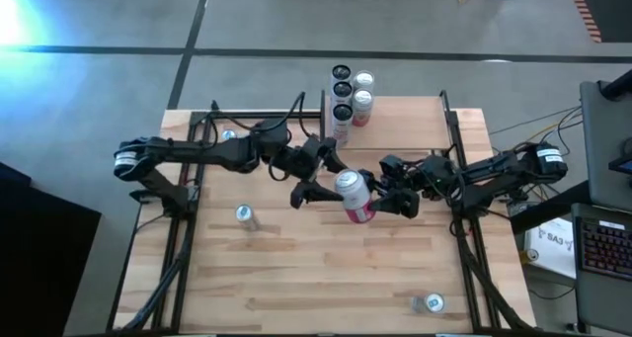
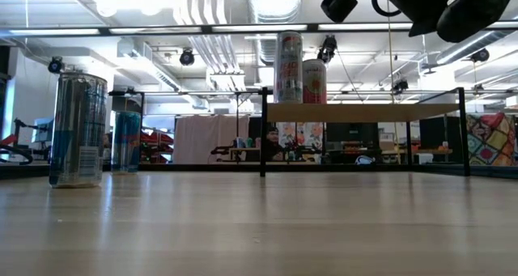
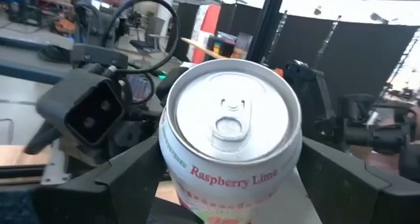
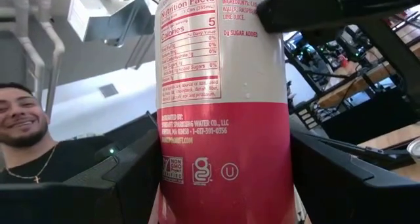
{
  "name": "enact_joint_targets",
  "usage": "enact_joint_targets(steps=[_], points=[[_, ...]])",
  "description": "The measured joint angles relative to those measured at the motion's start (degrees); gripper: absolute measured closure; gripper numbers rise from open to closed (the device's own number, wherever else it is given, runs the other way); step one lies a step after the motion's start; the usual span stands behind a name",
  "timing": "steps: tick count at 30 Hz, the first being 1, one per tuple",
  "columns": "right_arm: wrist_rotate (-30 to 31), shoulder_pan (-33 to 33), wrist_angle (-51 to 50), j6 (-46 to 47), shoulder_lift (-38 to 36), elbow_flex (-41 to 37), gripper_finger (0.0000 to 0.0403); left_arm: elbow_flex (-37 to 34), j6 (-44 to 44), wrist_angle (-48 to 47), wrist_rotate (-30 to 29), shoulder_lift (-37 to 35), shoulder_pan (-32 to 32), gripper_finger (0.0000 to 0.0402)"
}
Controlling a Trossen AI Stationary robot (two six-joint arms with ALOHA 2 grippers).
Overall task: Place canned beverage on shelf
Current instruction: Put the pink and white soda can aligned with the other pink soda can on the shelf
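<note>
Both arms raised mid-table; right end effector (image 1: 380,201) clamped, left end effector (image 1: 318,187) spread alongside.

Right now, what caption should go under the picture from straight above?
Both arms meet mid-table: the right gripper holds a pink can while the left gripper reaches for it.

High view looks straight down; low view sits level at tabletop; both wrist views crowd one can (image 3: 230,129)

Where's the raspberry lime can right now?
In the high view the raspberry lime can is mid-table, held up between the left gripper and the right gripper, on the near side of the shelf.
</note>
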Motion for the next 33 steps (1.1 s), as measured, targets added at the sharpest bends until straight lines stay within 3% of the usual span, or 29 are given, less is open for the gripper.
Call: enact_joint_targets(steps=[6,15,21,28,33], points=[[-1.9,0.1,-0.1,0.0,1.5,0.0,0.0122,0.2,-1.3,2.6,5.5,2.5,0.0,0.0089],[-3.5,0.2,1.8,0.9,2.8,0.1,0.0117,7.1,-3.1,1.7,11.6,7.8,0.0,0.0089],[-2.1,1.8,1.4,-0.2,2.4,0.1,0.0117,9.6,-2.8,1.4,14.0,9.5,0.0,0.0090],[-1.5,1.9,0.6,0.4,2.1,0.1,0.0086,9.9,-2.8,0.3,15.2,9.5,0.0,0.0091],[1.1,1.4,-2.0,-1.0,2.0,0.1,0.0078,9.7,-2.1,-4.6,15.4,8.6,-0.6,0.0107]])
